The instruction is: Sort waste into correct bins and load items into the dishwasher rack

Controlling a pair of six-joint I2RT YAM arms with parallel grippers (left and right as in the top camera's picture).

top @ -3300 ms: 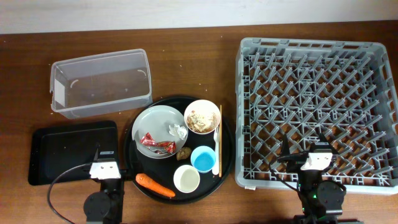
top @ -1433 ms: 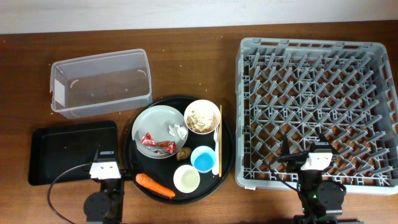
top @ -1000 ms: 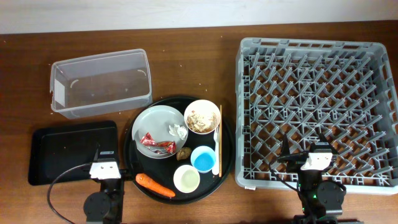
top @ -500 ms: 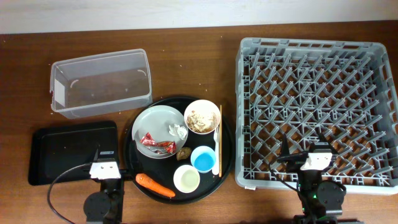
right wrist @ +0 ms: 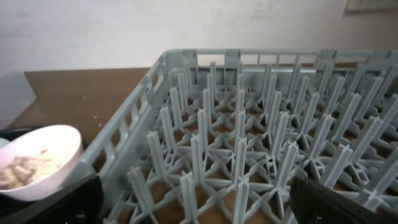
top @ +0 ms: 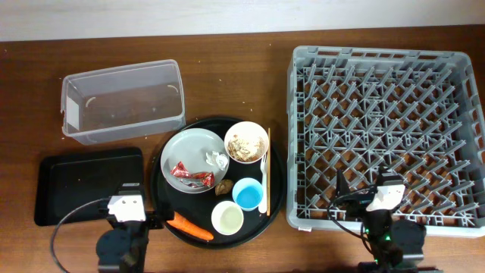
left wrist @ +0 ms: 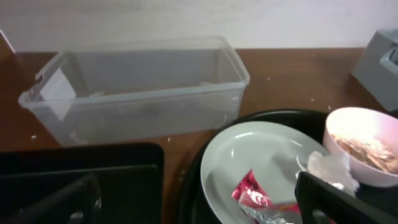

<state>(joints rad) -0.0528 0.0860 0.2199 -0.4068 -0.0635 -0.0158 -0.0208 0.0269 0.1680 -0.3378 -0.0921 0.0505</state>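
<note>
Seen from above, the dishwasher rack (top: 379,54) fills the right side of the table (top: 227,76). The clear tub (top: 121,106) and the black tray (top: 87,182) lie by the left edge, and the plate (top: 189,145) with the red wrapper (top: 191,176) sits on the round tray (top: 157,193) near the near edge. In the left wrist view the left gripper (left wrist: 198,186) is spread apart and empty, facing the plate. In the right wrist view the right gripper (right wrist: 196,186) is also apart and empty, before the rack.

Rack (top: 379,54) at right. Round tray (top: 255,226) centre, carrying plate (top: 189,148) and bowl (top: 226,142). Tub (top: 121,102) behind-left of it; shallow tray (top: 83,182) at left.
</note>
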